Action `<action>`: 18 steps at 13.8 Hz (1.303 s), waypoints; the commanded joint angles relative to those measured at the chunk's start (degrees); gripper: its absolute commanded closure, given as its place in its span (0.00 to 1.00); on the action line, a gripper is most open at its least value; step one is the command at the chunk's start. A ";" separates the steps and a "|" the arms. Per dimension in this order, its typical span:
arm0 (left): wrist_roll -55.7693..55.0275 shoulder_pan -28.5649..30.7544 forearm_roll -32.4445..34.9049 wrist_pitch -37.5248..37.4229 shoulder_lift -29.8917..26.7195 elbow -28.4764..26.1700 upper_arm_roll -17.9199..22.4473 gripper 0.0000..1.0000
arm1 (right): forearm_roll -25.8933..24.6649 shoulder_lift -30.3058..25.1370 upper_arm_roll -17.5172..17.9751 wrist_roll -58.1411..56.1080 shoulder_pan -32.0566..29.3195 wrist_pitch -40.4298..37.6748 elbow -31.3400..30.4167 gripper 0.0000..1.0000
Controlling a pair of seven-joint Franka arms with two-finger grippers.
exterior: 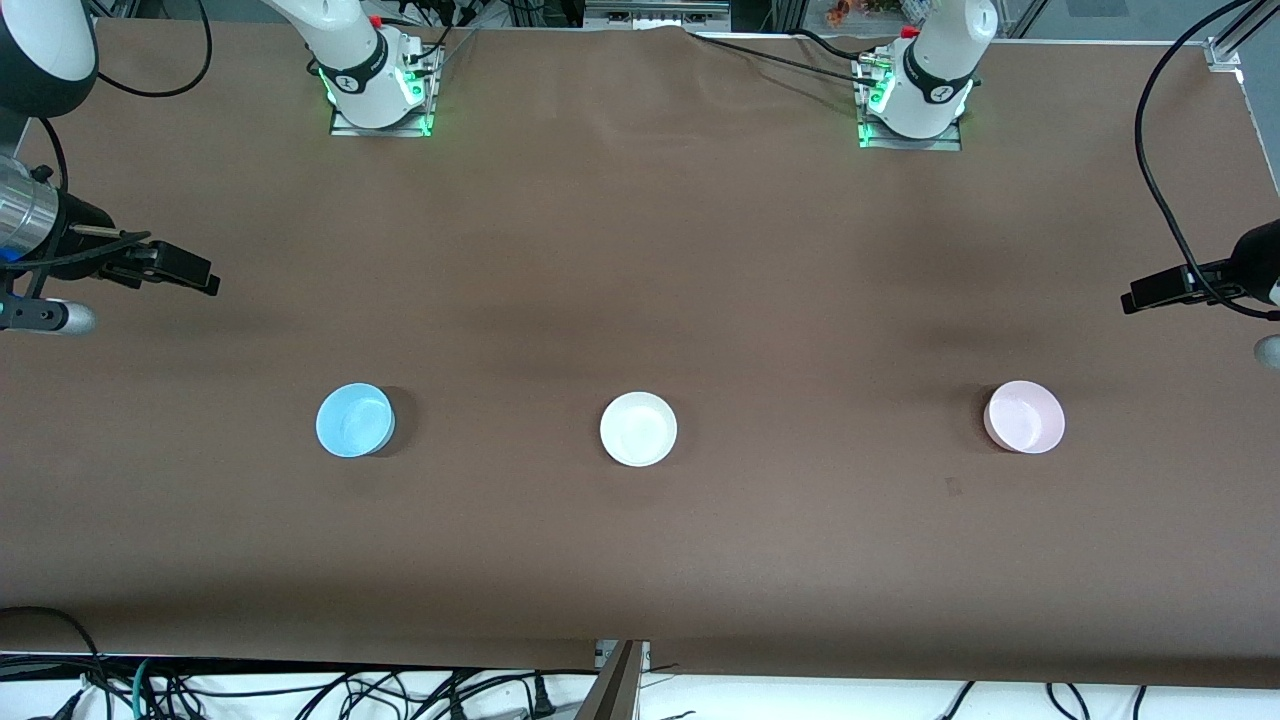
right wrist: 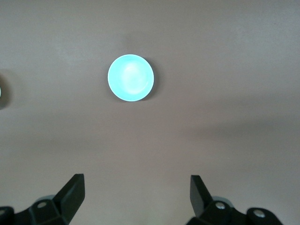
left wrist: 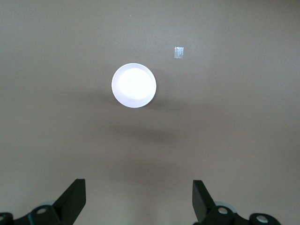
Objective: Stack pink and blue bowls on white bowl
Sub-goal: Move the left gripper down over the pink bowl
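Three bowls stand in a row on the brown table. The light blue bowl is toward the right arm's end, the white bowl in the middle, and the pale pink bowl toward the left arm's end. My right gripper is open and empty, high over the table's edge at its own end. In the right wrist view the blue bowl lies well ahead of it. My left gripper is open and empty, high at its own end. In the left wrist view the pink bowl looks washed out.
A small scrap of tape lies on the table close to the pink bowl, nearer to the front camera. The arm bases stand along the table's edge farthest from the front camera. Cables hang at both ends.
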 commanded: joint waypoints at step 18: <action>10.58 9.66 0.18 21.13 22.32 -0.26 0.66 0.00 | -0.56 -0.70 0.09 -0.31 -0.08 -0.55 -0.13 0.01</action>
